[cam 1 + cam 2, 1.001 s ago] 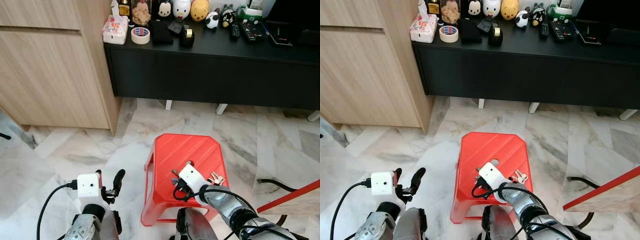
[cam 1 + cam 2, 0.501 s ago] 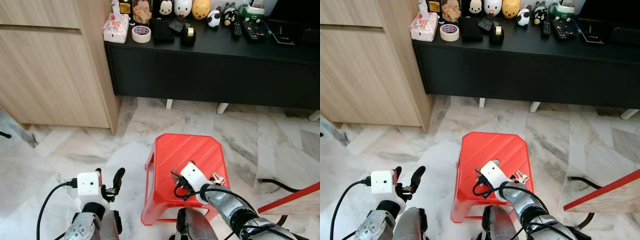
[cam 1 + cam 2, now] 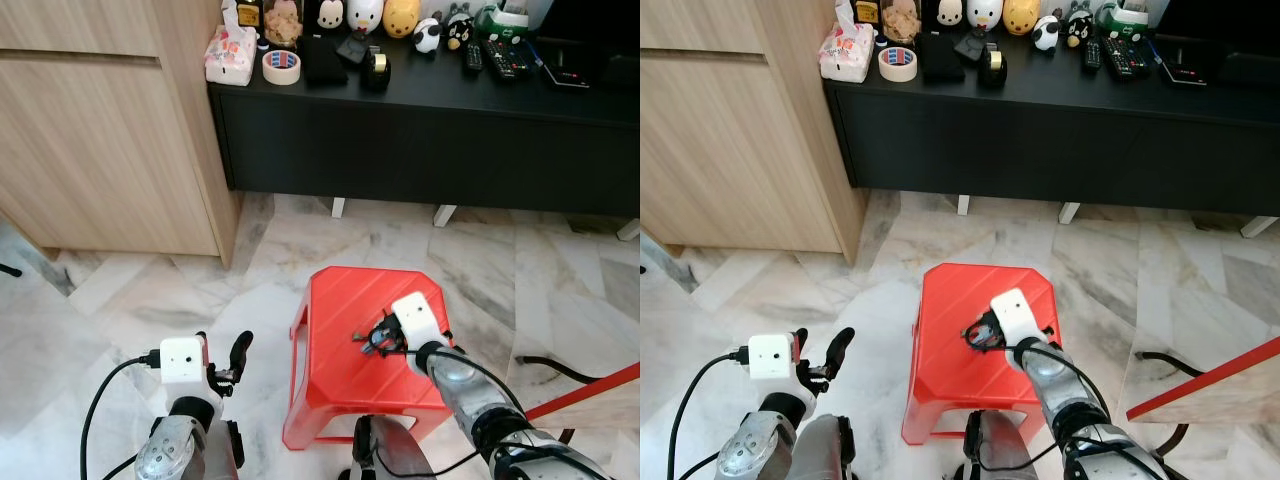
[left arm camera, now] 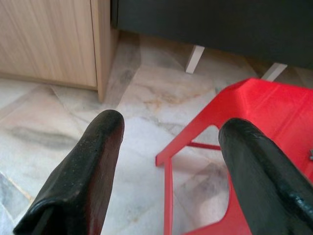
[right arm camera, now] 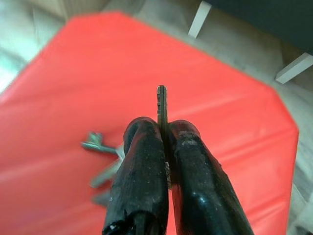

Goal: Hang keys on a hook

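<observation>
right gripper (image 5: 164,142) lifted keys (image 5: 161,105) off stool (image 3: 340,300), jaws clamped; left gripper (image 4: 171,142) jaws wide.

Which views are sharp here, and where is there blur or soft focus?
Both eye views are sharp and evenly lit. In the right wrist view the right end effector and the gripped key are fairly crisp, while the red stool behind is soft. The left wrist view is clear; its fingers loom large.
</observation>
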Controlling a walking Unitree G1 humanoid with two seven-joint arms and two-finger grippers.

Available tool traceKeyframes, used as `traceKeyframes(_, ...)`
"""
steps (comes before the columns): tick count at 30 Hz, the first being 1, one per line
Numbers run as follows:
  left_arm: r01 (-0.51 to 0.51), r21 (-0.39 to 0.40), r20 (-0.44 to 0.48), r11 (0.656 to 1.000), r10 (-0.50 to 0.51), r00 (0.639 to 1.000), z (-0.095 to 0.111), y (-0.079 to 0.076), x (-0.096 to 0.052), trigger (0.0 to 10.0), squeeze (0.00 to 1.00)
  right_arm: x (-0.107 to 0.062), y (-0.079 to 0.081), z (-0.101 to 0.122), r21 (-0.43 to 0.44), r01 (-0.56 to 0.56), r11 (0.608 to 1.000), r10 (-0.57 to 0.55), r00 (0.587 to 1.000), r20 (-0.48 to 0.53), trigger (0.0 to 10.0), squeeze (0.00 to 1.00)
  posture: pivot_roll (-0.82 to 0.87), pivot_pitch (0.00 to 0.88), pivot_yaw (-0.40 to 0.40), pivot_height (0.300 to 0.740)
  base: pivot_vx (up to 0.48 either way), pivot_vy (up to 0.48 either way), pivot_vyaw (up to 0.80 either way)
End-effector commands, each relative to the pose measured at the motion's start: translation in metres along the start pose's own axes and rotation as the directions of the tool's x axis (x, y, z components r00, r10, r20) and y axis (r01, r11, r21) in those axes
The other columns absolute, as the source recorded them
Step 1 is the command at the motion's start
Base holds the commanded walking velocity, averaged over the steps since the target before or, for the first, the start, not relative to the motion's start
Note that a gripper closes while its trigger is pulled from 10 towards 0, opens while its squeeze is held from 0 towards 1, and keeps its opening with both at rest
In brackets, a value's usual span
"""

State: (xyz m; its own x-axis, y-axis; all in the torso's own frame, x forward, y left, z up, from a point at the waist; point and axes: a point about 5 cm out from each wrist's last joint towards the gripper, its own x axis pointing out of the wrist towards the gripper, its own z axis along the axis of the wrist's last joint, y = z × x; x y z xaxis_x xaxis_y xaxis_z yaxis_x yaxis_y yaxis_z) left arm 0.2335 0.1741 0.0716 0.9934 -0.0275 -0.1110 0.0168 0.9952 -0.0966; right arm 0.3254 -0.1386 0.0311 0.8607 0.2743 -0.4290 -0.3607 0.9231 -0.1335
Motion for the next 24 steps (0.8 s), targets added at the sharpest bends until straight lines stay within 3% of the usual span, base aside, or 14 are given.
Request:
traceKeyframes(1,-0.002,0.009,-0.024,1.000,0.002,1.000,-0.006,-0.001,0.000,10.0,0.00,-0.003,0.001,-0.006,0.031,0.003,1.000,-0.003,1.000,0.014,0.0,0.00,0.04,0.161,-0.131,0.626,0.000,0.000,0.00)
traceKeyframes(11,0.002,0.010,-0.004,1.000,-0.002,1.000,-0.005,-0.002,0.011,10.0,0.00,-0.010,-0.006,0.011,0.118,0.061,0.991,-0.082,0.981,0.178,0.0,0.00,0.03,0.124,-0.131,0.626,0.000,0.000,0.00)
traceKeyframes(21,0.005,0.008,0.015,1.000,-0.006,1.000,-0.004,-0.002,0.020,10.0,0.00,-0.032,-0.006,0.026,0.181,0.080,0.980,-0.142,0.921,0.361,0.0,0.00,0.02,0.094,-0.129,0.626,0.000,0.000,0.00)
traceKeyframes(22,0.005,0.008,0.021,1.000,-0.005,1.000,-0.003,-0.002,0.022,10.0,0.00,-0.038,-0.004,0.030,0.182,0.082,0.980,-0.149,0.907,0.393,7.9,0.00,0.02,0.089,-0.127,0.626,0.000,0.000,0.00)
traceKeyframes(23,0.005,0.008,0.021,1.000,-0.005,1.000,-0.003,-0.002,0.022,10.0,0.00,-0.038,-0.004,0.030,0.182,0.082,0.980,-0.149,0.907,0.393,7.9,0.00,0.02,0.089,-0.127,0.626,0.000,0.000,0.00)
traceKeyframes(24,0.005,0.008,0.024,1.000,-0.005,1.000,-0.002,-0.002,0.024,10.0,0.00,-0.041,-0.004,0.032,0.182,0.086,0.980,-0.155,0.898,0.413,10.0,0.00,0.01,0.085,-0.126,0.626,0.000,0.000,0.00)
